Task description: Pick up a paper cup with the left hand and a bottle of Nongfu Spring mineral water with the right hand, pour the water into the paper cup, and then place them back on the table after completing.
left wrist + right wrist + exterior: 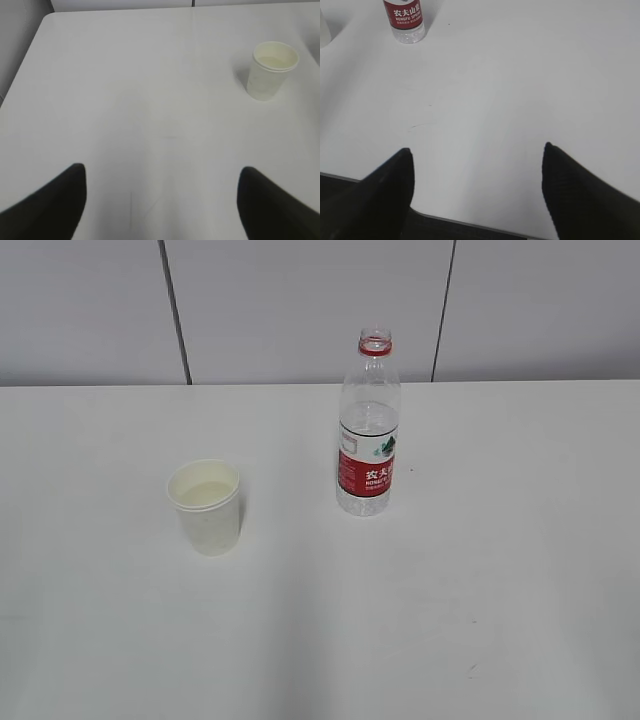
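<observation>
Both claws stood open and empty above the worktop (500,570): left claw (160,200) near the left side, right claw (477,185) over the near edge. Cup (205,506) stood upright at centre-left, holding water (207,493). Bottle (368,425), uncapped and upright, stood right of the cup and slightly farther back, well apart from it.

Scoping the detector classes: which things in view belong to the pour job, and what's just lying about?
Job:
paper cup, upright, liquid already inside
water bottle, upright, uncapped
left gripper, open, holding nothing
right gripper, open, holding nothing
table

Lying about:
nothing loose; only the grey panelled wall behind
</observation>
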You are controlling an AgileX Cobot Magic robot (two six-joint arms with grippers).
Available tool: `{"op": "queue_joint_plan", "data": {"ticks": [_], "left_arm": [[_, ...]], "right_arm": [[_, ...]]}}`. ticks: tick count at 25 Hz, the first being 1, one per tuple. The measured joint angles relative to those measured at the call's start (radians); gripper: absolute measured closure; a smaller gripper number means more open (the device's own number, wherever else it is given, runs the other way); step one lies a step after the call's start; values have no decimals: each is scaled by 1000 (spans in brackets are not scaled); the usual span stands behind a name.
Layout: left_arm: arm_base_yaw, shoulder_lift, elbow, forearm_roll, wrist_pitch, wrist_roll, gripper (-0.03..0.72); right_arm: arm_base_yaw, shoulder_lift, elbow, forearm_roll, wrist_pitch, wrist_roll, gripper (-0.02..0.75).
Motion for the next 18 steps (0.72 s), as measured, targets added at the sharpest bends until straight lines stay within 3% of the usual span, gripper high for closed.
{"op": "queue_joint_plan", "data": {"ticks": [18], "left_arm": [[0, 0, 0, 0, 0, 0, 125]], "right_arm": [[0, 0, 0, 0, -2, 0, 150]]}}
